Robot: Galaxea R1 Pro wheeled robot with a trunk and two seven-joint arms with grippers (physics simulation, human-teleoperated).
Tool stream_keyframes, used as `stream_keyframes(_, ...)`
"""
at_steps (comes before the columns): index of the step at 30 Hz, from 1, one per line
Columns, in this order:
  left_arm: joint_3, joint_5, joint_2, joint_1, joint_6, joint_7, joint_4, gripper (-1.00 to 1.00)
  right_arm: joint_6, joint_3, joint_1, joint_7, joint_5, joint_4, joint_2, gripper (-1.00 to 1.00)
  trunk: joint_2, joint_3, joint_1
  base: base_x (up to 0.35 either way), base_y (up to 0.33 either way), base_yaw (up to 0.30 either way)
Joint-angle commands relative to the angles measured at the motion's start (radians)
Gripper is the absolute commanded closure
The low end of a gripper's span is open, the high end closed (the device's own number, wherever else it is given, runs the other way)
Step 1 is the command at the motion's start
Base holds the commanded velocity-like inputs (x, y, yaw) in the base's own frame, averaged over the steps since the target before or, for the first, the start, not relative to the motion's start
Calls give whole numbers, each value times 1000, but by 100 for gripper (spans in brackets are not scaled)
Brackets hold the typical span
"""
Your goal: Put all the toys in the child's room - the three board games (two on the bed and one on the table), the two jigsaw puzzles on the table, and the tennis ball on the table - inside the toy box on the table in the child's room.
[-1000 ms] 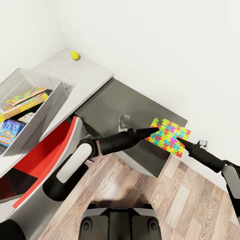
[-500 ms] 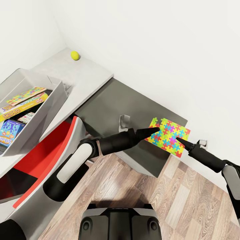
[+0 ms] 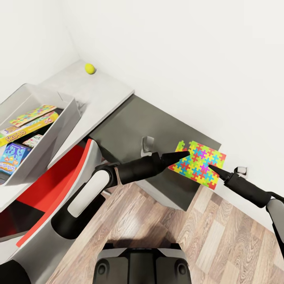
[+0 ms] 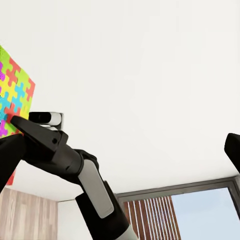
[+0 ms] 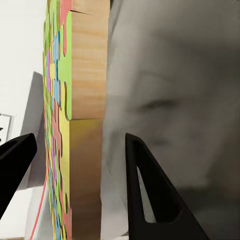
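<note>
The right claw has its tip at the near edge of the puzzle. In the right wrist view the two fingers stand apart, and the thin edge of the puzzle lies between them, so this claw holds the puzzle. The left claw points at the opposite edge of the same puzzle. Its tip is clear of that edge. In the head view it looks like one dark point, and I cannot tell if its fingers are apart or together.

The puzzle is held in the air in front of the dark part of the worktop, and its near edge seems to reach over the rim. The ball lies well apart, on the light part near the wall corner. The box stands on the light part at the left, and it already holds flat printed game boxes and another puzzle.

The step in hand is, I think, taking this last puzzle to the box. The next move calls for carrying it to the box without a slip. The sheet is flat and thin, so the grip must be exact. After that the ball remains.
</note>
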Motion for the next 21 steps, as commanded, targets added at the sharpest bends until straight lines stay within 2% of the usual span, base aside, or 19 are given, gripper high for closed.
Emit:
stream_keyframes(1,-1,1,0,0,1,-3,0,-100,6,-1,1,2,-1,-4,0,100,-1,0,1,0,0,0)
stream_keyframes(10,-2,1,-8,1,2,-7,0,-100,9,-2,5,0,-1,-16,2,100,-1,15,1,0,0,0)
stream_keyframes(15,-2,1,-34,1,4,-12,0,-100,10,-1,6,-3,1,-18,2,100,-1,23,1,0,0,0)
stream_keyframes(21,-3,1,-43,1,4,-14,0,-100,9,-1,6,-4,4,-19,2,100,-1,33,1,0,0,0)
